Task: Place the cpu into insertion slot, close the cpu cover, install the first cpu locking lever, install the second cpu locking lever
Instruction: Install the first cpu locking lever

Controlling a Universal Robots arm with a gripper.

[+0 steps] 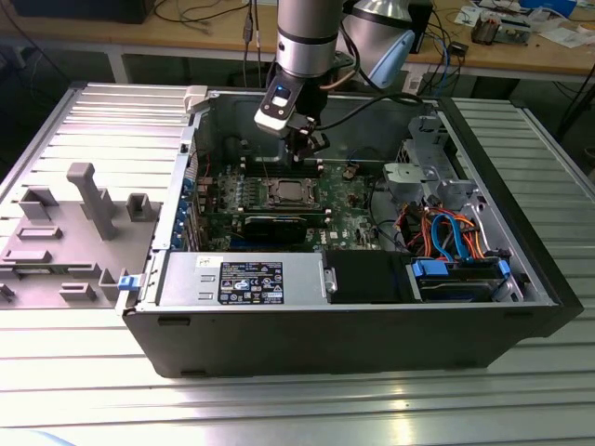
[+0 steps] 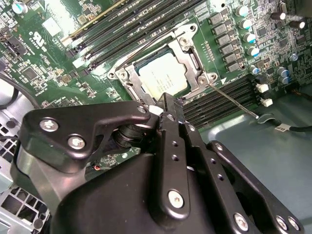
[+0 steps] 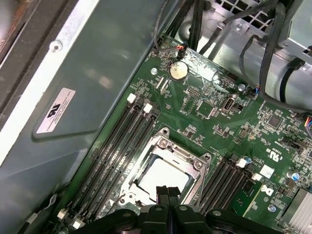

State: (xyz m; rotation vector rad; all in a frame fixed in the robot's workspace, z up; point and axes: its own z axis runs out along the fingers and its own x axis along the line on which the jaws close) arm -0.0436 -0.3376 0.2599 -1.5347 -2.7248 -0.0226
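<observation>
one cpu (image 2: pixel 163 78) under closed cpu cover (image 2: pixel 191 56)

The cpu (image 2: pixel 163 78) is matt silver metal, the cpu cover (image 2: pixel 191 54) shinier metal, the circuit board (image 2: pixel 48 92) glossy.

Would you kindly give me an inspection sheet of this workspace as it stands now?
Surface: ribbed metal table carrying an open computer case.
Job's things: cpu seated in the insertion slot; cpu cover down around it; thin lever sticking out beside the socket.
Clutter: grey plastic fixtures on the table, exterior view's left.
Hand: shut, holding nothing, tips in the air above the cover, touching nothing.
Cables: orange and blue cables bundled in the case, exterior view's right.
Surroundings: wooden bench behind, strewn with wires.
</observation>
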